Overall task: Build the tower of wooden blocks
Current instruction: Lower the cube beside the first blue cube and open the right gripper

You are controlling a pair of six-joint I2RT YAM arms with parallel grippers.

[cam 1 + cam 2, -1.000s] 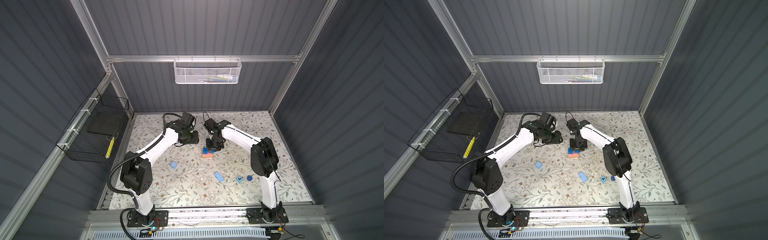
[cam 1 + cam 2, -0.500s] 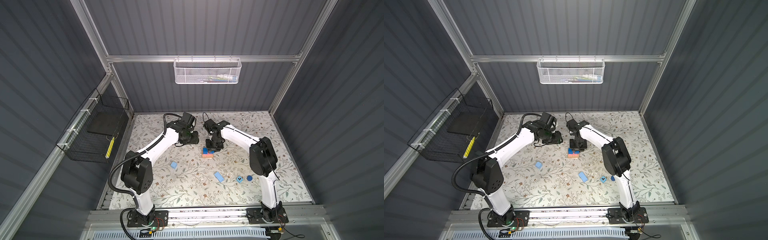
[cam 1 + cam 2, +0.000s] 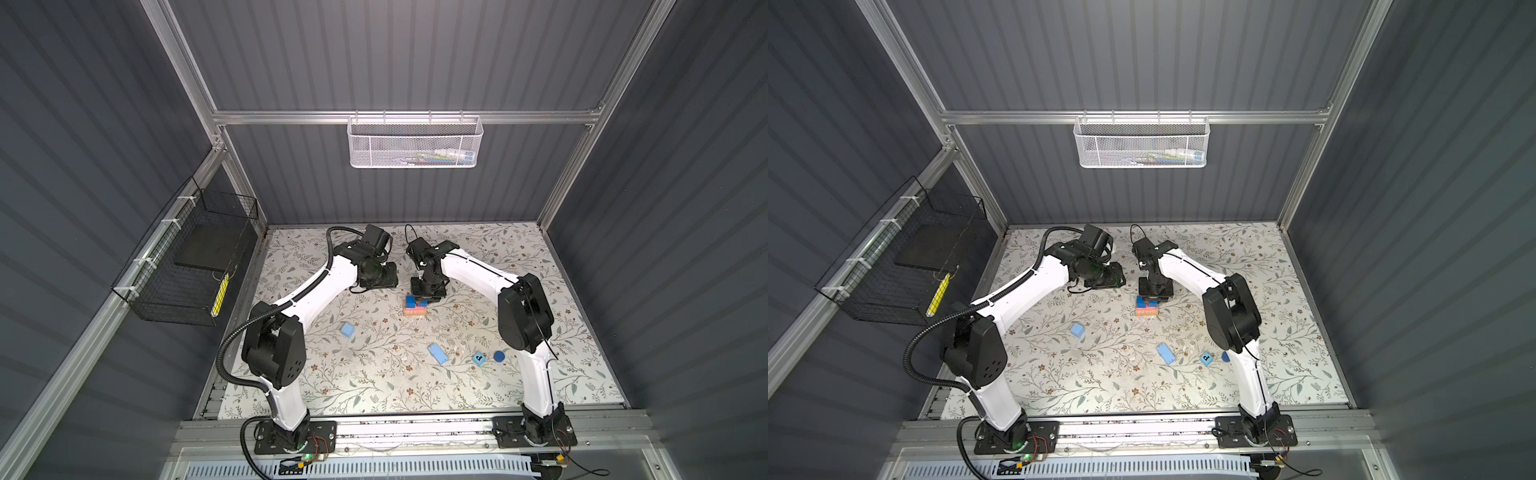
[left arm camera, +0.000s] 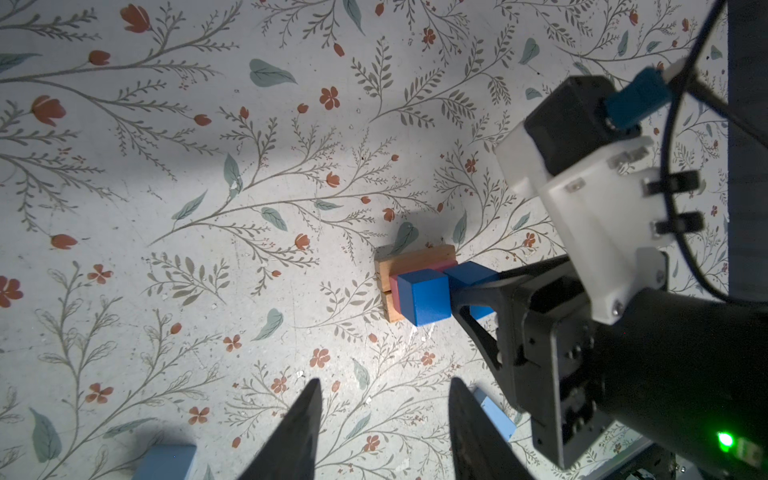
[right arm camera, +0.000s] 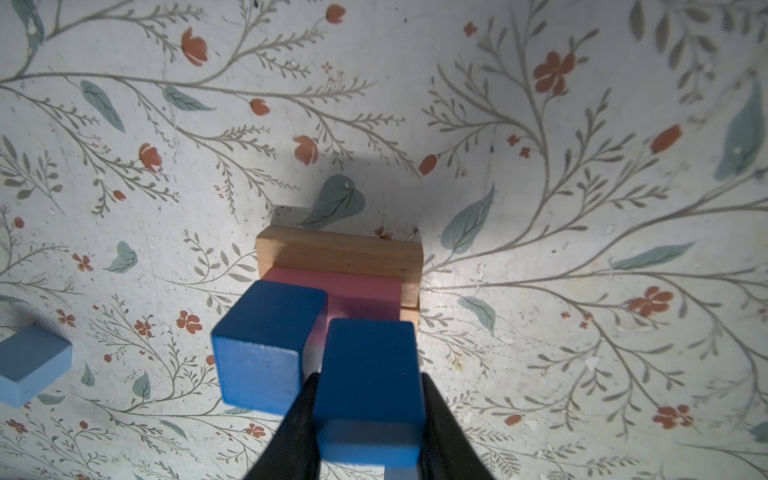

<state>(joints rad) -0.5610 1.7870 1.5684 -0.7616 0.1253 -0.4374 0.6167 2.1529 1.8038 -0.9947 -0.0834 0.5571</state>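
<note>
Right wrist, tool [image 5: 369, 386] clamps block [image 5: 368, 357] (hidden overhead)

Surface [image 3: 374, 386]: pale sheet printed with green leaves and red flowers.
Far middle: two tan bars [image 5: 340, 249] lie flat, side by side, on the surface, with other blocks on top.
Left of middle: light blue cube [image 3: 347, 330], alone.
Near middle: light blue bar [image 3: 438, 353], flat, angled.
Near right: lettered blue cube [image 3: 479, 358]; dark blue cylinder [image 3: 499, 356] just beside it, to its right.
</note>
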